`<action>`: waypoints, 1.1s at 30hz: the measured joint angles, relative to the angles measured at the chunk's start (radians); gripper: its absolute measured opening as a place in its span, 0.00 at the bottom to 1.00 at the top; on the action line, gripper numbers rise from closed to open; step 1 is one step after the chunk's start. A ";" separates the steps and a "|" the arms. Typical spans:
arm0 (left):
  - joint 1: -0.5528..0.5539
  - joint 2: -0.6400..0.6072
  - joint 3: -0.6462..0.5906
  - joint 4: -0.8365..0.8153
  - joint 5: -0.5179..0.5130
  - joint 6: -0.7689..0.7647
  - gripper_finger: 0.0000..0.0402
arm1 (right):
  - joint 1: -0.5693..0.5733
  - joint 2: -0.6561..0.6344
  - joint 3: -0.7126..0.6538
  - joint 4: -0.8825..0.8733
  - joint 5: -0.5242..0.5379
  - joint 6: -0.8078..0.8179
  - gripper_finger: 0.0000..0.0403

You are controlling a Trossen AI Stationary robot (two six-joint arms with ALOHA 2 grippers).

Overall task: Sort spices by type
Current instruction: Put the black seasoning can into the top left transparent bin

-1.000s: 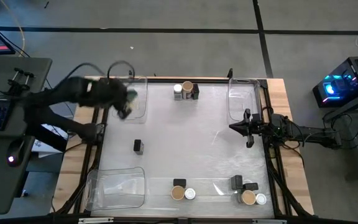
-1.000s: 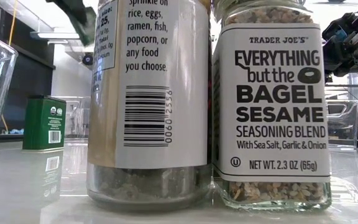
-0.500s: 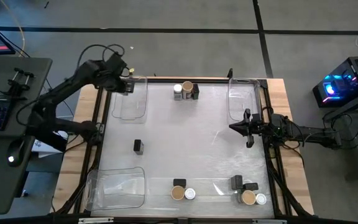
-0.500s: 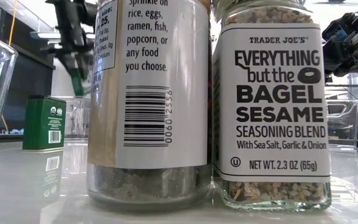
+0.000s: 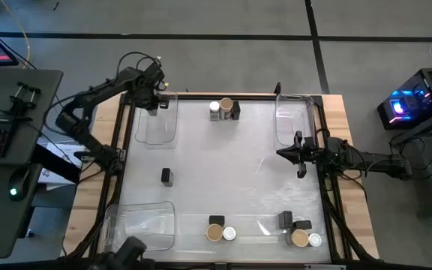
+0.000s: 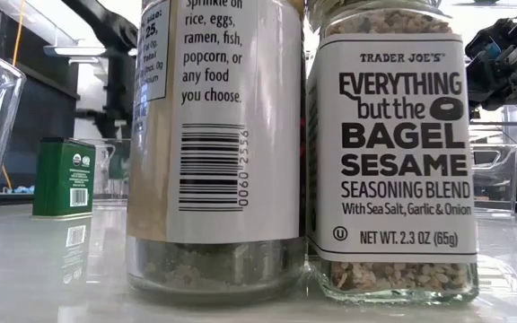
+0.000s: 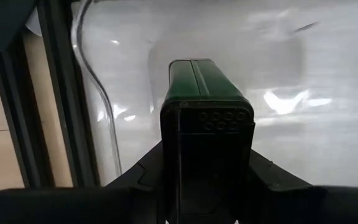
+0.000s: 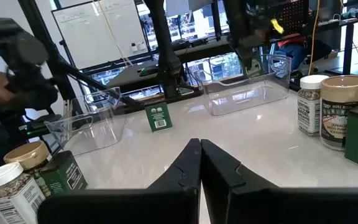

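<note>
Twelve spice containers are in play, so let's count them off. Six are dark boxy tins, three are white-topped jars and three are tan-topped jars.

The left tool [image 5: 154, 100] is up over the clear bin [image 5: 156, 129] at its own corner of the desk [image 5: 223, 169], and it is pinching a green tin [image 7: 205, 87] between its fingers. In the left wrist view, that tin hangs above the bin's floor.

A lone tin [image 5: 166, 176] stands on the open desk, well apart from the left tool, out toward the middle.

Between the two tools, at the far edge, one trio stands close together: a white-topped jar [image 5: 214, 109], a tan-topped jar [image 5: 226, 105] and a dark tin [image 5: 235, 110].

The right tool [image 5: 282, 154] hangs at its side of the desk, fingers pressed together and holding nothing, just beside a second clear bin [image 5: 291, 120].

On the opposite edge, well away from both tools, stand a group of three [image 5: 220, 229], one of each kind, and a group of four [image 5: 298, 231], two tins and one jar of each top.
</note>
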 joint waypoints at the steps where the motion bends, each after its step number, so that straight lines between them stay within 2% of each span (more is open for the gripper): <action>1: 0.010 0.021 0.000 0.001 0.000 0.017 0.27 | 0.000 0.000 0.000 0.000 0.000 0.000 0.00; 7: 0.065 0.103 0.000 0.054 0.001 0.097 0.31 | 0.000 0.000 0.000 0.000 0.000 0.000 0.00; 24: 0.102 0.106 0.000 0.076 0.026 0.133 0.33 | 0.000 0.000 0.000 0.000 0.000 0.000 0.00; 33: 0.107 0.022 0.000 0.060 0.046 0.076 0.45 | 0.000 0.000 0.000 0.000 0.000 0.000 0.00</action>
